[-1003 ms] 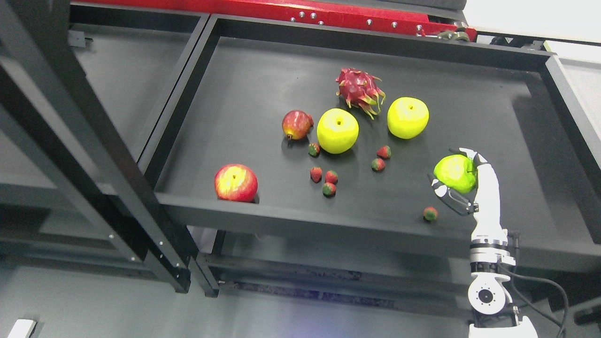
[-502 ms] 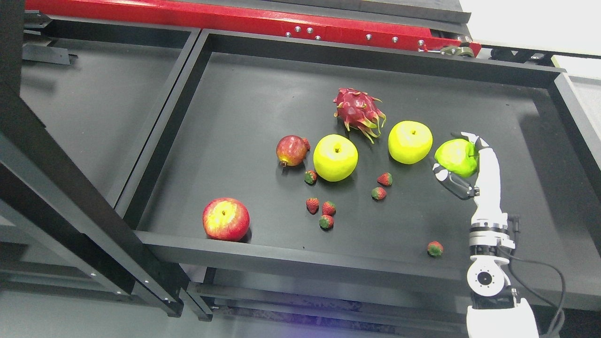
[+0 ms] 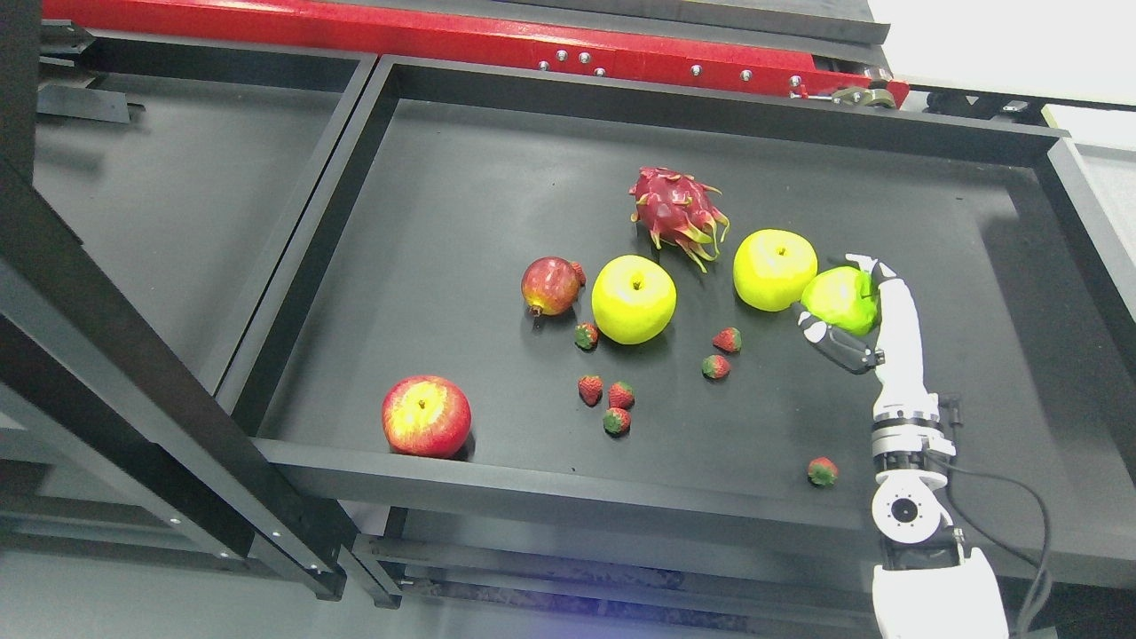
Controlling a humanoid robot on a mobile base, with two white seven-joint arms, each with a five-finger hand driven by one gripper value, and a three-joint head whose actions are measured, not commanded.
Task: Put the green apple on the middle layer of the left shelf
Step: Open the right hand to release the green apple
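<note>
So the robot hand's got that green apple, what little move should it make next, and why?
Probably open the hand and let it down onto the tray right here. The right robot hand grips the green apple right beside a yellow apple, nearly touching in this view, and the left shelf lies to the left of the whole fruit cluster. How high it is above the tray isn't clear.

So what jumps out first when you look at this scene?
The white robot hand at the right, gripping a green apple above the black shelf tray, right beside a yellow apple. Behind them lies a spiky pink dragon fruit, and a red apple sits alone at the tray's front left edge.
</note>
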